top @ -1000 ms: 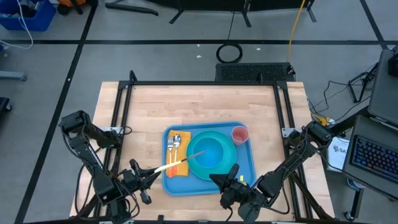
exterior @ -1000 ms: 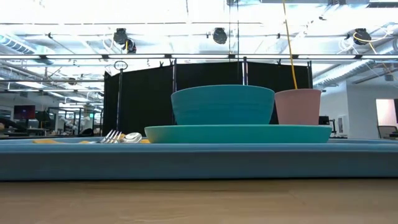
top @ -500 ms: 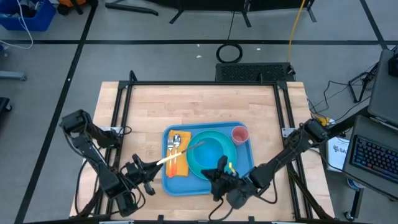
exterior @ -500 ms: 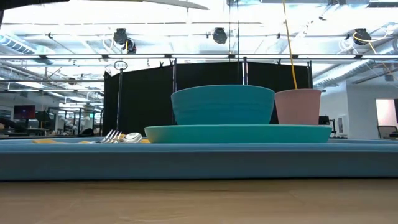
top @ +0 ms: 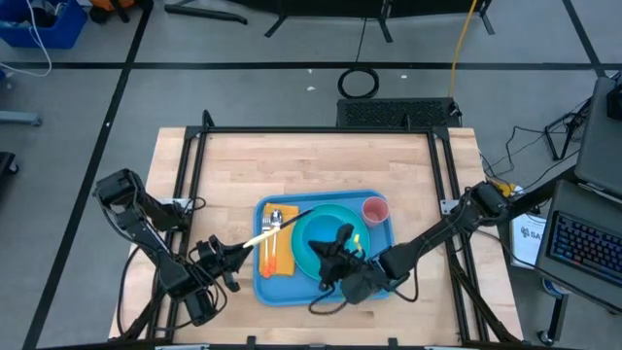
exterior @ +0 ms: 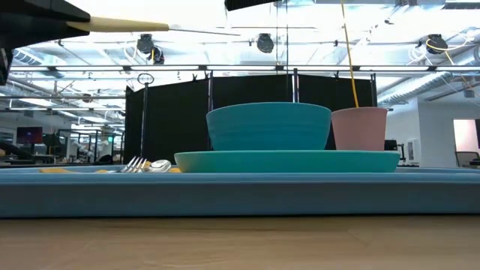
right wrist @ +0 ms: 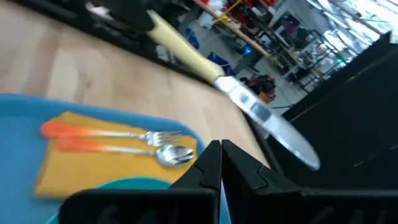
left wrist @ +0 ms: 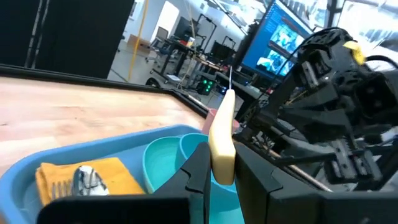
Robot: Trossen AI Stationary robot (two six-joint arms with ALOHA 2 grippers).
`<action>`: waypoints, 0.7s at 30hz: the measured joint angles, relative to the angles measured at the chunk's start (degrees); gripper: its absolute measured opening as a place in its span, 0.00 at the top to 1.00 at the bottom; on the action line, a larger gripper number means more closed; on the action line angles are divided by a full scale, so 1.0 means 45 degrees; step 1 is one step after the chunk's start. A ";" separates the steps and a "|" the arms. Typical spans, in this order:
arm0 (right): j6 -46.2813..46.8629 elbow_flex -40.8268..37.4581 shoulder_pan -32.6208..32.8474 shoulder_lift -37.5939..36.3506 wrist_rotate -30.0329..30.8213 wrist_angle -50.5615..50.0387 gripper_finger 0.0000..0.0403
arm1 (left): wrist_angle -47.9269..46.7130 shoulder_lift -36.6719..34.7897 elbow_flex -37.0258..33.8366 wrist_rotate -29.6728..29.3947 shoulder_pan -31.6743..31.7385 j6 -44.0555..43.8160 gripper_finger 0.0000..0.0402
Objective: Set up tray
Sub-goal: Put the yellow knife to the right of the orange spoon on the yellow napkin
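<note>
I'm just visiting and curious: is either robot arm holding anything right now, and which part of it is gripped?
Yes. The left gripper holds a table knife by its pale yellow handle, with the blade out over the tray. The right gripper, over the plate, looks shut and empty.

The only lettering that can be read is a partial "SA" on a white sheet [top: 530, 238] lying well off to the side beyond the right claw [top: 335, 243], past the counter's [top: 311, 165] edge.

Robotics lab: monitors [left wrist: 283, 38], workbenches, ceiling trusses [exterior: 240, 69], black curtain [exterior: 172, 112].
</note>
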 joint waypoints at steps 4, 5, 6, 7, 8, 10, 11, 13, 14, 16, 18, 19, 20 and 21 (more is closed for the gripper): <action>-0.0558 0.0000 -0.0378 0.0000 -0.0039 0.0946 1.00 | -0.0034 -0.0163 0.0010 0.0002 0.0161 -0.0021 0.88; -0.0888 0.0000 -0.0460 0.0000 -0.0068 0.1328 1.00 | -0.0100 -0.0269 0.0010 -0.0003 0.0195 -0.0021 0.88; -0.1317 0.0000 -0.0536 0.0000 -0.0073 0.1805 1.00 | -0.0286 -0.0421 0.0010 0.0005 0.0204 0.0020 0.88; -0.1759 0.0000 -0.0611 0.0000 -0.0081 0.2348 1.00 | -0.0521 -0.0625 0.0010 0.0004 0.0203 0.0115 0.88; -0.2173 0.0000 -0.0706 0.0000 -0.0173 0.2890 1.00 | -0.0718 -0.0816 0.0010 -0.0005 0.0196 0.0197 0.88; -0.2634 -0.0001 -0.0917 -0.0016 -0.1079 0.3965 1.00 | -0.0978 -0.1179 0.0010 0.0003 0.0190 0.0572 0.88; -0.2608 -0.0066 -0.1038 -0.0070 -0.1770 0.4477 1.00 | -0.1052 -0.1391 0.0010 0.0007 0.0168 0.0834 0.88; -0.1839 -0.0467 -0.1371 -0.0243 -0.3815 0.5861 1.00 | -0.1067 -0.1869 0.0013 -0.0008 0.0139 0.1543 0.88; -0.1355 -0.0813 -0.1559 -0.0354 -0.4847 0.6705 1.00 | -0.1089 -0.2070 0.0015 -0.0003 0.0101 0.1931 0.88; -0.0685 -0.1767 -0.1930 -0.0491 -0.6409 0.8533 1.00 | -0.1113 -0.2479 0.0015 0.0005 -0.0041 0.2654 0.88; -0.0363 -0.2781 -0.2197 -0.0468 -0.7186 1.0470 1.00 | -0.1216 -0.2922 0.0019 -0.0002 -0.0132 0.3329 0.88; -0.0087 -0.3237 -0.2234 -0.0436 -0.7310 1.1315 1.00 | -0.1318 -0.3119 0.0019 0.0002 -0.0170 0.3668 0.88; 0.0238 -0.3585 -0.2249 -0.0395 -0.7428 1.2020 1.00 | -0.1350 -0.3297 0.0019 -0.0003 -0.0202 0.3927 0.88; 0.0558 -0.3899 -0.2270 -0.0389 -0.7652 1.2607 1.00 | -0.1355 -0.3453 0.0019 -0.0003 -0.0198 0.4201 0.88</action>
